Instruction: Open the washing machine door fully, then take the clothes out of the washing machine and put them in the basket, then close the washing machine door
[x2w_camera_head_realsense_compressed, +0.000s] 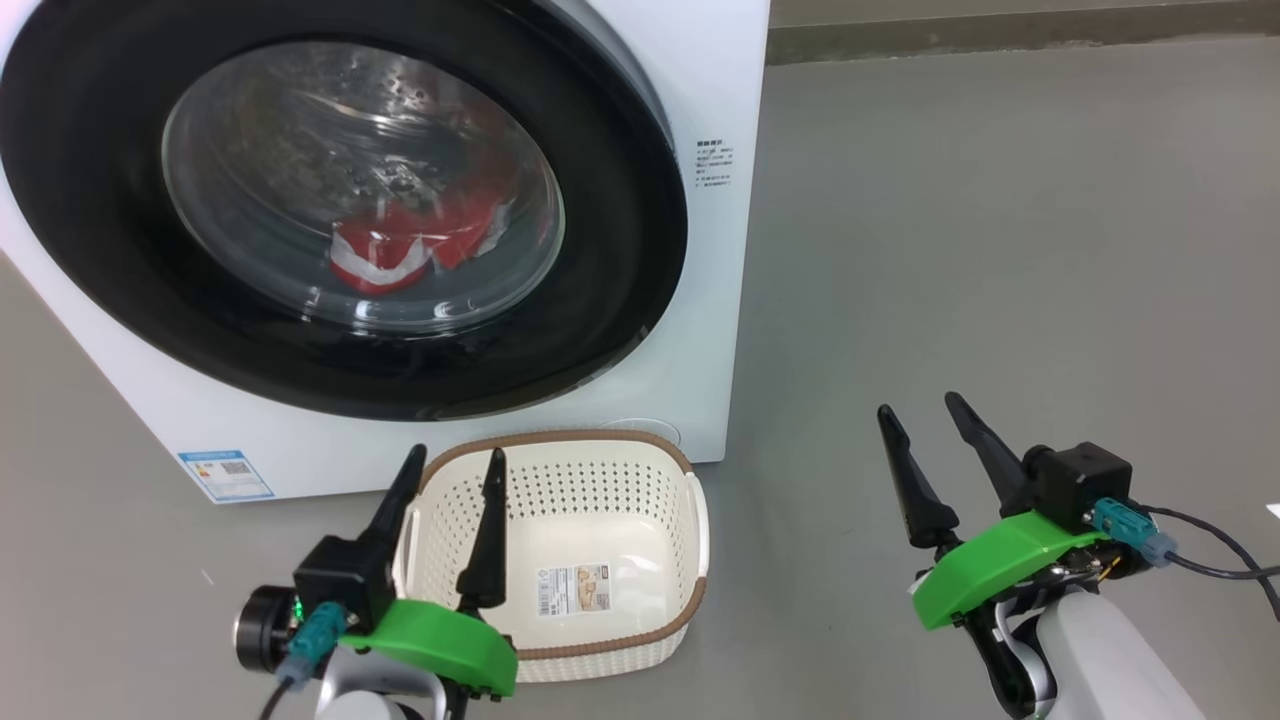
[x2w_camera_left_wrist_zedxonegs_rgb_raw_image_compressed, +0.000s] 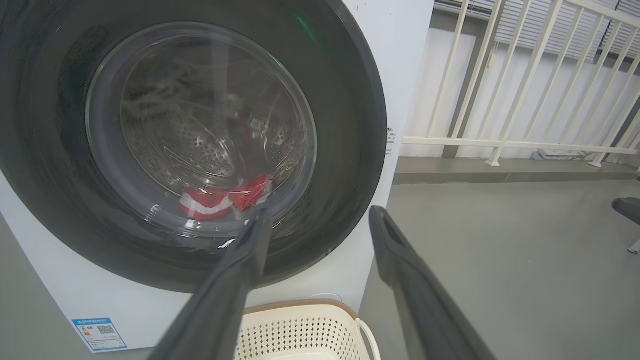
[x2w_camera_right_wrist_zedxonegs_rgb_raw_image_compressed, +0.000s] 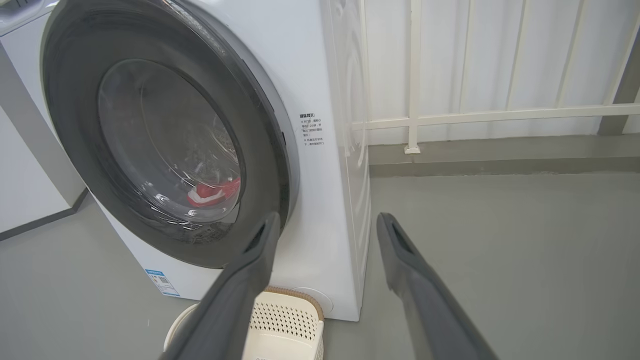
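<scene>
White washing machine (x2w_camera_head_realsense_compressed: 725, 300) on grey floor (x2w_camera_head_realsense_compressed: 1000, 250), black-rimmed washing machine door (x2w_camera_head_realsense_compressed: 620, 230) shut against its front, cream basket (x2w_camera_head_realsense_compressed: 560, 490) on the floor just in front of the washing machine, red and white clothes (x2w_camera_head_realsense_compressed: 400, 250) inside the washing machine behind the door, left gripper (x2w_camera_head_realsense_compressed: 457, 455) in front of the washing machine over the basket, fingers apart and empty, right gripper (x2w_camera_head_realsense_compressed: 920, 405) out past the washing machine's right side, fingers apart and empty

Grey floor (x2w_camera_head_realsense_compressed: 1000, 250) carries washing machine (x2w_camera_head_realsense_compressed: 725, 80); basket (x2w_camera_head_realsense_compressed: 600, 470) on floor just before it

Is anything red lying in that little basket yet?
No, the basket holds just its label; the red clothes sit behind the washing machine door.
</scene>
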